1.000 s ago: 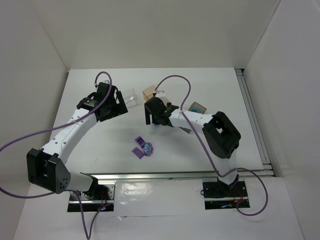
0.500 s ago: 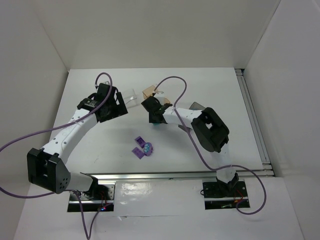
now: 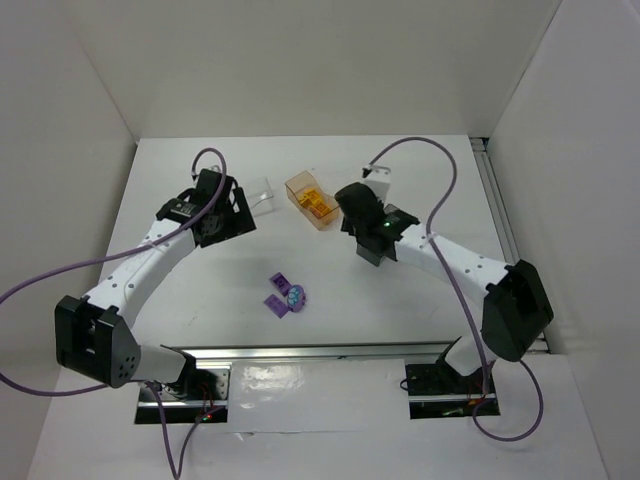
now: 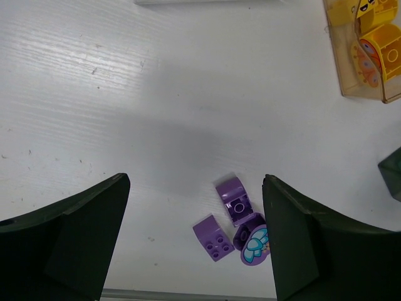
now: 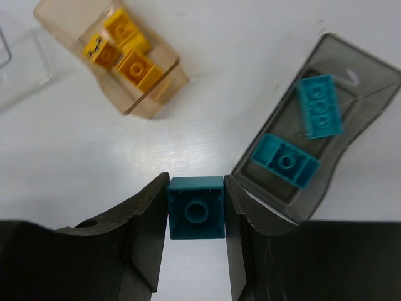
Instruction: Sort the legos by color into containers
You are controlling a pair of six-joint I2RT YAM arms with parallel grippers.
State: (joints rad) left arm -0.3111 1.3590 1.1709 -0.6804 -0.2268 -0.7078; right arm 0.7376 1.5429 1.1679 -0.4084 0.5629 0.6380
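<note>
My right gripper [image 5: 195, 188] is shut on a cyan lego [image 5: 196, 216], held above the table just left of the smoky grey container [image 5: 360, 94]. Two cyan legos [image 5: 285, 160] lie in that container. The amber container [image 3: 296, 184] holds several yellow legos [image 5: 135, 68]. In the top view the right gripper [image 3: 375, 245] covers the grey container. My left gripper [image 4: 195, 188] hangs open and empty over bare table. Below it lie two purple legos [image 4: 232, 199] and a rounded purple piece with a blue pattern [image 4: 255, 246]. The clear container [image 3: 262, 193] stands beside the left gripper [image 3: 215, 215].
White walls close the table on the left, back and right. A metal rail [image 3: 505, 240] runs along the right edge and another [image 3: 330, 350] along the front by the arm bases. Purple cables loop over both arms.
My right gripper has shut on the cyan lego and swung right, from beside the amber container to the grey one. The left arm has barely moved.
</note>
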